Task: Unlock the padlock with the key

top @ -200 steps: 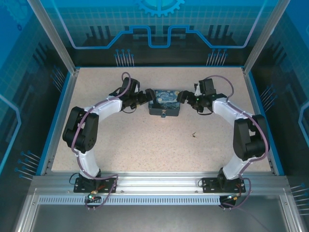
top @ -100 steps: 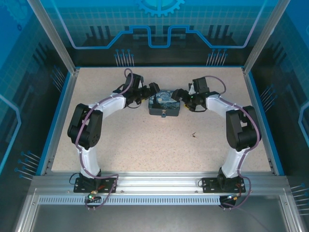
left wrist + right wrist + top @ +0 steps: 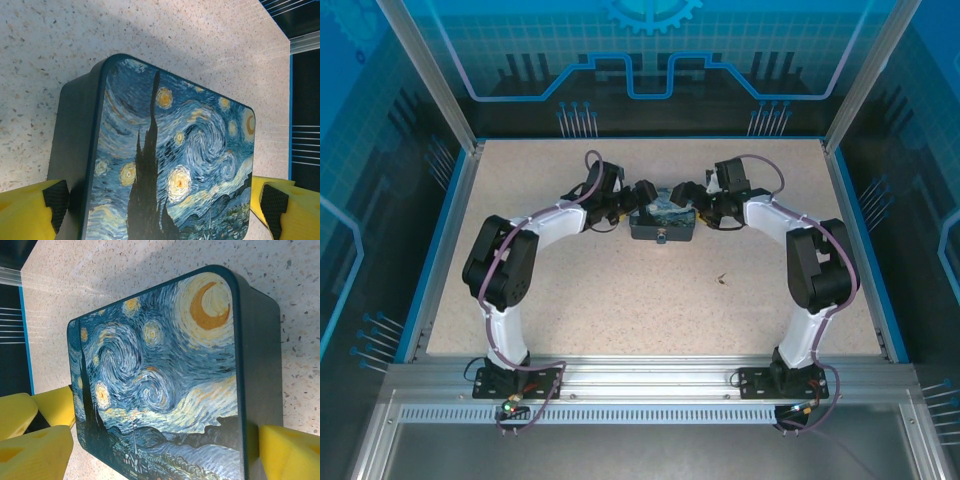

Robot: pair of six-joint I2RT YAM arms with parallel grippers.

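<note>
Top external view shows the left gripper at the 9 o'clock end and the right gripper at the 3 o'clock end of the rectangular dark-walled box printed with a blue-and-yellow Starry Night painting. The tiny dark, bluish padlock sits on the box's 6 o'clock wall. The thin golden-brown metal key lies flat on the speckled beige table, toward 5 o'clock and well apart from the box. From the left wrist I see those jaws spread wide astride the box, black pads just beside its walls. From the right wrist the yellow fingers lie right against the walls, and I cannot tell whether they press. My worry is an uneven squeeze, which could skid or tip the box and set the padlock swinging. With both arms on the box, nothing is free for the key, which lies too flat for easy pinching. The padlock looks like a dark speck with one pale glint, and its keyhole is too small to make out.
</note>
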